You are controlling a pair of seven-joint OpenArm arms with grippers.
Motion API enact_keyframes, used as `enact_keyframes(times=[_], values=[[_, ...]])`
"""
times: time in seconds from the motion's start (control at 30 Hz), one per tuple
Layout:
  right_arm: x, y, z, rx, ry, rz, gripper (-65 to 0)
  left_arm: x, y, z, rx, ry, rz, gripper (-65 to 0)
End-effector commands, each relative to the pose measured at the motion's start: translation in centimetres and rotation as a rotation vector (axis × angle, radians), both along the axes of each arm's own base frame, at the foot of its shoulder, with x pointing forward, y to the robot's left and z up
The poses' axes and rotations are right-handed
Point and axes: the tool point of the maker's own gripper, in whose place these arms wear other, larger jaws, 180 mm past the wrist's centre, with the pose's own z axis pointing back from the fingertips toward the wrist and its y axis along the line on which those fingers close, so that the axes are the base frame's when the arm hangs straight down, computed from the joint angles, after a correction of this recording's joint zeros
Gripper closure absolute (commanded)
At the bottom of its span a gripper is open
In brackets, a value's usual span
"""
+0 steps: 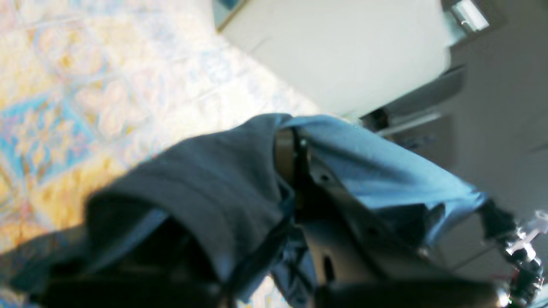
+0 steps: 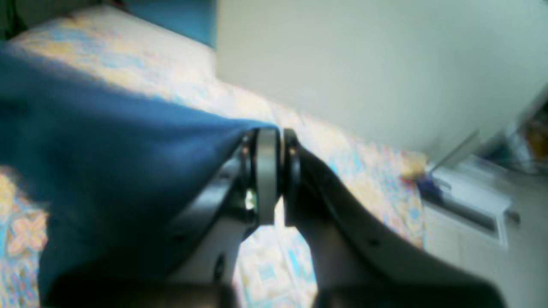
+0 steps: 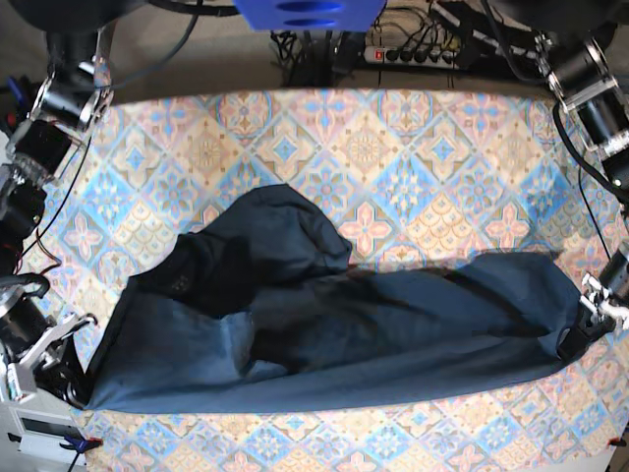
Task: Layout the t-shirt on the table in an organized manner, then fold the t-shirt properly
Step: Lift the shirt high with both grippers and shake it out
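The dark navy t-shirt (image 3: pixel 324 334) hangs stretched between my raised grippers over the near half of the table (image 3: pixel 393 147), its lower edge pulled taut and a bunched fold heaped toward the upper left. My right gripper (image 3: pixel 77 388) is at the shirt's left corner. In the right wrist view it (image 2: pixel 274 143) is shut on the edge of the t-shirt (image 2: pixel 107 149). My left gripper (image 3: pixel 578 339) is at the shirt's right end. The left wrist view shows it (image 1: pixel 294 149) shut on the t-shirt (image 1: pixel 205 184), with cloth draped over both fingers.
The patterned table cloth (image 1: pixel 64 85) reaches well beyond the shirt on the far side. A power strip (image 3: pixel 413 54) and cables lie behind the table's back edge. A pale wall panel (image 2: pixel 364 64) shows past the table's edge in both wrist views.
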Motion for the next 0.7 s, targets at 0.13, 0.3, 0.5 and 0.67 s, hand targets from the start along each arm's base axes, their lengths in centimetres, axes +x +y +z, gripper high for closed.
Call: enact_keyframes(times=[0.13,0.3,0.5,0.67], values=[[3.8,-0.3,7.0,0.072,-0.116,0.027,-0.8,5.0,-1.3,6.7,-0.002,-0.119,-0.051,0.0],[7.1,0.0,11.3,0.114,-0.130,0.055,-0.8,9.0,-3.6,11.1,-0.008,-0.151,-0.113,0.0],[9.4,1.6,18.5,0.154,-0.230,0.110,-0.8,13.0,-6.6,17.4,0.005,-0.227,-0.127,0.0],[9.1,2.2,22.8,0.145,-0.293,0.130,-0.8,13.5,-7.3,22.2,0.006,-0.297,-0.131,0.0]])
